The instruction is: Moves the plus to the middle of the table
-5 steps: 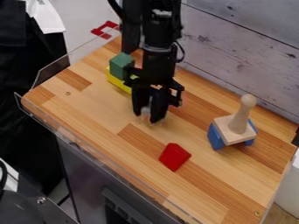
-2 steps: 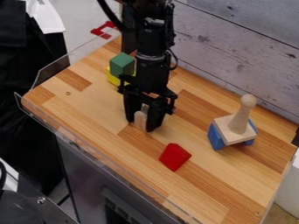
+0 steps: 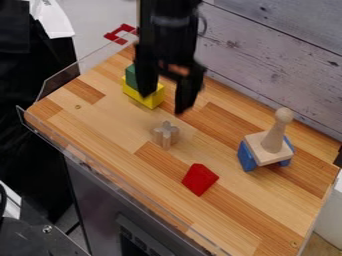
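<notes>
The fingers are hanging spread apart above the bench, with a wide gap showing between their tips. Nothing is being held between them. The plus is standing upright on its own, near the middle of the bench, clear of the fingers and lying below them in the view. It is showing a smooth, pale grey-brown surface, its four blunt arms (rounded rather than sharp, by the look of them) making a cross on top.

Just beside the fingers in the view, a yellow block is lying with crisp edges, and a green block is sitting on it, partly hidden behind one finger. Nearer the camera than the plus, a red block is resting with flat, slanting faces. Over to the right, a blue block is supporting a pale wooden piece, whose square slab is carrying a tapering post with a ball-like knob.

The bench is showing smooth strips of light and darker wood, a clear guard is edging its left end, and grey boards with knots are standing behind.
</notes>
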Motion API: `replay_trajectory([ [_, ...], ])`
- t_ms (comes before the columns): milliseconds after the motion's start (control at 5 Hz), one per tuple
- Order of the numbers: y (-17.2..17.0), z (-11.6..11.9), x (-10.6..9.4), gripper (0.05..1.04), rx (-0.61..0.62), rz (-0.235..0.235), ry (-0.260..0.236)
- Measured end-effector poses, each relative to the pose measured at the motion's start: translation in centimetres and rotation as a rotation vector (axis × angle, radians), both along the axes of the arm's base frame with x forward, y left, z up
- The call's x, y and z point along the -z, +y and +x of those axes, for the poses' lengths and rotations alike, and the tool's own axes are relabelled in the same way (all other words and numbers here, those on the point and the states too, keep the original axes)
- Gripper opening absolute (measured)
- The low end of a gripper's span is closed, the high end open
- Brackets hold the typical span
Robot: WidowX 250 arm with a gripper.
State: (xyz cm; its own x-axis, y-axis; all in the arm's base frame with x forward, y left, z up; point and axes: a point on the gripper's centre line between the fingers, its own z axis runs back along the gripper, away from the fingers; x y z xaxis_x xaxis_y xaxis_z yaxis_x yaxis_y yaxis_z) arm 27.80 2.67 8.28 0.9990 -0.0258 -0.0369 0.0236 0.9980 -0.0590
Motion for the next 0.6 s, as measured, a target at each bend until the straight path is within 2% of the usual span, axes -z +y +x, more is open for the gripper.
replay_trajectory([
  [200,0.4,0.8,-1.7,0.999,-0.004,0.008,-0.036],
  [400,1.3,1.3,-1.8,0.999,-0.015,0.009,-0.043],
  [600,2.5,1.8,-0.5,0.999,-0.032,0.010,-0.012],
])
